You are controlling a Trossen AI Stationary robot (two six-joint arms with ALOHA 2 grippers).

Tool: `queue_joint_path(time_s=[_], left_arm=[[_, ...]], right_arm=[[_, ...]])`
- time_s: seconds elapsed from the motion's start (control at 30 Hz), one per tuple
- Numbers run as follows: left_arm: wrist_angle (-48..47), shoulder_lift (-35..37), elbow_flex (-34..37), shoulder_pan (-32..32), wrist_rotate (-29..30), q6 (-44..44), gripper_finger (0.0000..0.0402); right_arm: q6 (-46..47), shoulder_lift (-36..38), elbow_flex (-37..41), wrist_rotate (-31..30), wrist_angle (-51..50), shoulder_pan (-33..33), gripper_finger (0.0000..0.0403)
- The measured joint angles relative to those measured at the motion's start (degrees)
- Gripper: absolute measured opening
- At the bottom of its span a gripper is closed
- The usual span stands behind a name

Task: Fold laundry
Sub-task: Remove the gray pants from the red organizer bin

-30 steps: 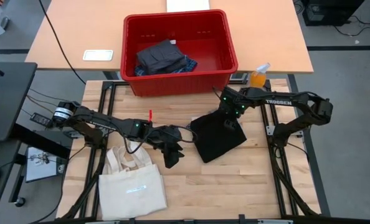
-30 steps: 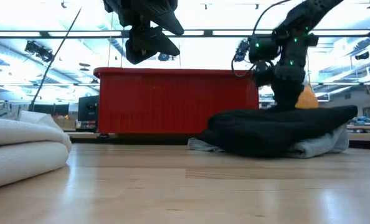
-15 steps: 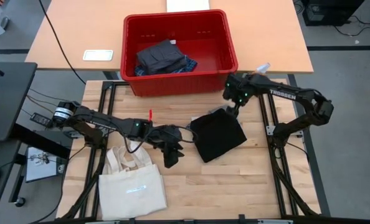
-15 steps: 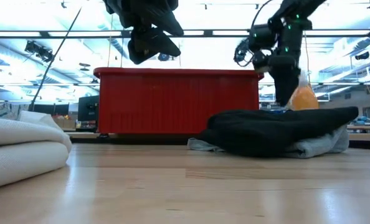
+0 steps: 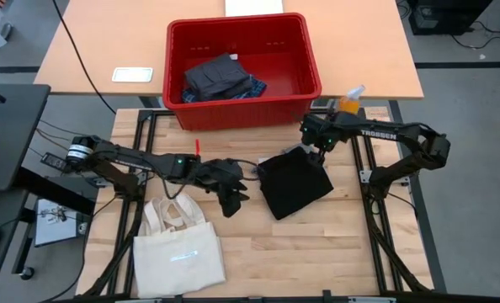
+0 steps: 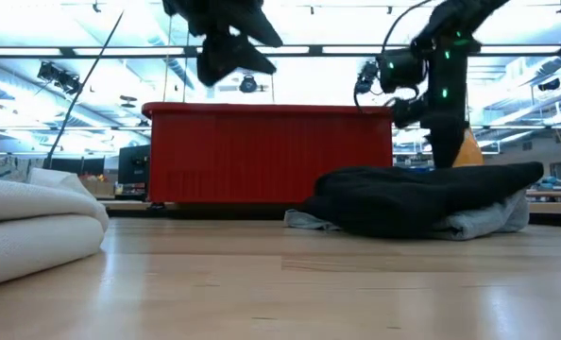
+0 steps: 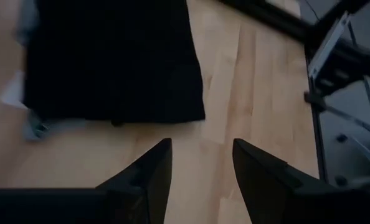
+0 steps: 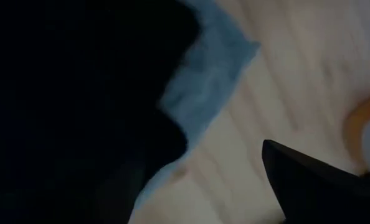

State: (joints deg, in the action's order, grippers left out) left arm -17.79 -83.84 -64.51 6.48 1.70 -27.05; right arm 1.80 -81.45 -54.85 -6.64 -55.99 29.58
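A folded black garment [image 5: 294,183] lies on the table right of centre, on top of a light grey piece [image 6: 488,219] that sticks out from under it [image 8: 210,81]. My right gripper [image 5: 316,156] hovers open over the black garment's far edge, its fingers [image 8: 316,186] spread above the grey piece and bare wood. My left gripper [image 5: 231,204] hangs open above the table, left of the black garment [image 7: 110,62], with nothing between its fingers [image 7: 154,177]. More laundry, dark grey and plaid, sits folded in the red basket [image 5: 233,118].
A cream tote bag [image 5: 178,248] lies at the table's near left corner [image 6: 35,227]. The red basket [image 6: 262,151] stands at the far edge, with an orange bottle [image 5: 348,103] to its right. Bare wood lies in front of the black garment.
My right gripper has lifted off the top of the black garment and gone toward the table's far edge, and now hovers over the garment's far edge. The garment lies still. My left gripper has risen a little.
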Motion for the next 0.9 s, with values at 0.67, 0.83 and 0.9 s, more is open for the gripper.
queue_joint_path(time_s=[0.67,0.83,0.9], left_arm=[[3.5,7.5,0.0,-4.9,3.4,4.2,0.0172],[7.8,7.5,0.0,-9.8,5.6,6.1,0.0172],[9.8,7.9,0.0,-12.3,6.3,6.0,0.0172]], right_arm=[[13.8,8.4,-8.4,16.4,2.3,-3.6,0.0254],[15.3,12.3,-12.3,26.5,14.8,-5.3,0.0254],[18.5,13.4,-13.1,26.5,18.4,-5.9,0.0254]])
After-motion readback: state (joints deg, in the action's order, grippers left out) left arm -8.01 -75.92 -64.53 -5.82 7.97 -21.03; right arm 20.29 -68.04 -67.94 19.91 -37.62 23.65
